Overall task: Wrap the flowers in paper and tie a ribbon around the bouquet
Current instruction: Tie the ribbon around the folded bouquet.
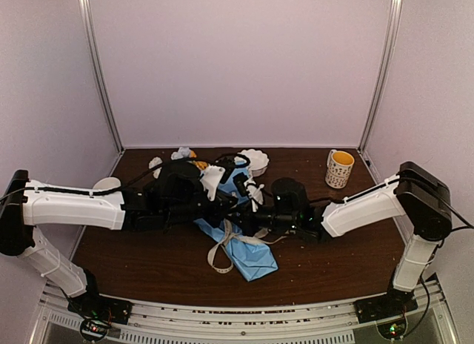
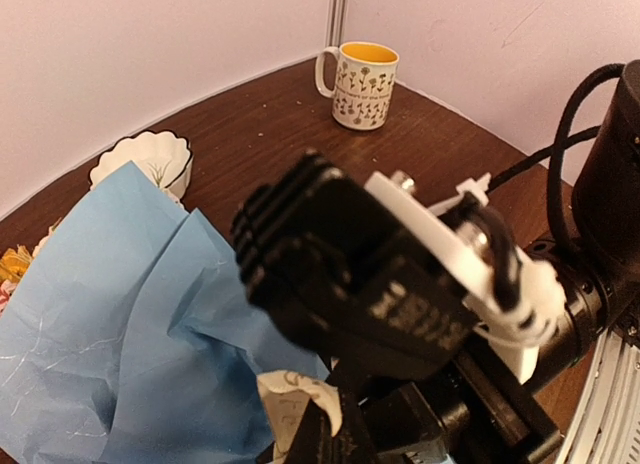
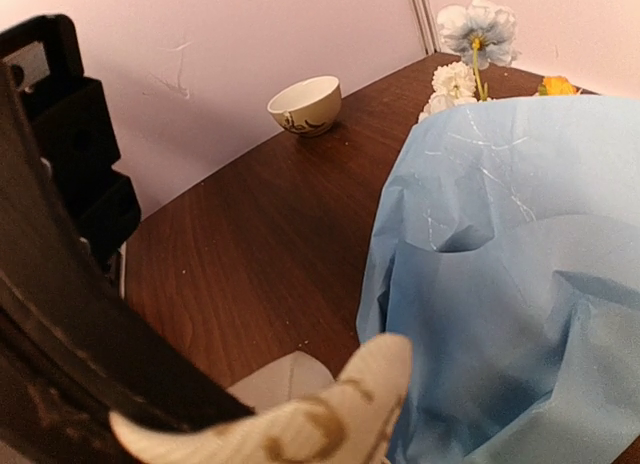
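The bouquet lies mid-table: flowers [image 1: 182, 154] stick out of the far end of a light-blue paper [image 1: 248, 256] cone. White, pale blue and orange blooms [image 3: 470, 39] show above the paper [image 3: 500, 274]. The beige ribbon [image 1: 221, 251] crosses the cone and trails toward the near edge. Both grippers meet over the cone's middle. My left gripper [image 1: 233, 200] is shut on a ribbon end [image 2: 290, 399]. My right gripper [image 1: 255, 210] sits close against it. The ribbon [image 3: 300, 424] stretches lifted across the bottom of the right wrist view, where the right jaws close on it. The fingers themselves are hidden.
A yellow-lined flowered mug [image 1: 340, 168] stands at the back right. A scalloped white bowl [image 1: 256, 161] sits just behind the bouquet. Another small bowl [image 3: 305, 104] stands by the left wall. The right wrist body [image 2: 400, 274] fills the left wrist view.
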`<state>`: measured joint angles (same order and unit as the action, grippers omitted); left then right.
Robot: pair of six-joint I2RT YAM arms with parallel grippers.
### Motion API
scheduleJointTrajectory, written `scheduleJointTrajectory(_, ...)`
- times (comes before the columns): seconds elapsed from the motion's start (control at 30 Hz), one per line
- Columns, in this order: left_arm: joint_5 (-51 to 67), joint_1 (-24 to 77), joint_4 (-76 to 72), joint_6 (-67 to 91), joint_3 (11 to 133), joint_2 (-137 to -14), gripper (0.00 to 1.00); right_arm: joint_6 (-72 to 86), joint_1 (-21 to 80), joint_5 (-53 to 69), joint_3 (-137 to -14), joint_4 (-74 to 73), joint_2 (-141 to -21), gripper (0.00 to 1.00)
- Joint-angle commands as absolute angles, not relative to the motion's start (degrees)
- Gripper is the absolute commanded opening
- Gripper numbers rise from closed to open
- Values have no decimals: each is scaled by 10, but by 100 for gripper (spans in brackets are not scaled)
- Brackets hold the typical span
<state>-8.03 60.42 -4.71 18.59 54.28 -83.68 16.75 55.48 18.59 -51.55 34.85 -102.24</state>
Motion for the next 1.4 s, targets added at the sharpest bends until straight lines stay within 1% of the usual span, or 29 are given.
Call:
scheduleJointTrajectory(0.0,-88,600,-53,189,538,-818,2,162,549,210,-496,388,-1016,0)
scheduleJointTrajectory(0.03,-89,597,-34,182,543,-814,15,157,547,214,-492,388,-1014,0)
scheduleJointTrajectory(0.1,-101,594,23,162,555,-800,48,145,544,223,-485,386,-1011,0)
scheduleJointTrajectory(0.17,-124,593,75,142,561,-780,65,135,538,244,-480,386,-1008,0)
scheduleJointTrajectory(0.2,-136,593,92,135,559,-766,71,131,537,259,-478,388,-1007,0)
scheduleJointTrajectory(0.23,-141,591,102,130,553,-752,72,125,534,273,-478,388,-1007,0)
scheduleJointTrajectory(0.3,-129,584,98,123,531,-723,72,114,533,293,-482,382,-1006,0)
scheduleJointTrajectory(0.33,-103,577,83,120,518,-714,71,110,533,305,-484,380,-1008,0)
scheduleJointTrajectory(0.47,60,541,6,111,487,-717,65,107,529,342,-498,373,-1018,0)
scheduleJointTrajectory(0.57,134,539,-50,76,490,-744,64,105,530,349,-501,369,-1019,0)
scheduleJointTrajectory(0.77,139,538,-59,43,532,-813,65,101,528,347,-507,359,-1022,0)
scheduleJointTrajectory(0.8,136,537,-60,44,540,-823,63,100,528,346,-508,357,-1022,0)
scheduleJointTrajectory(0.93,134,514,-68,66,543,-842,46,93,528,345,-512,346,-1021,0)
scheduleJointTrajectory(1.0,151,501,-91,82,530,-843,43,89,528,347,-515,340,-1021,0)
scheduleJointTrajectory(1.13,186,495,-132,91,518,-847,43,84,528,347,-517,333,-1020,0)
scheduleJointTrajectory(1.27,235,495,-112,91,543,-877,48,82,528,344,-519,329,-1019,0)
scheduleJointTrajectory(1.37,262,495,-108,94,551,-892,48,82,529,344,-519,328,-1020,0)
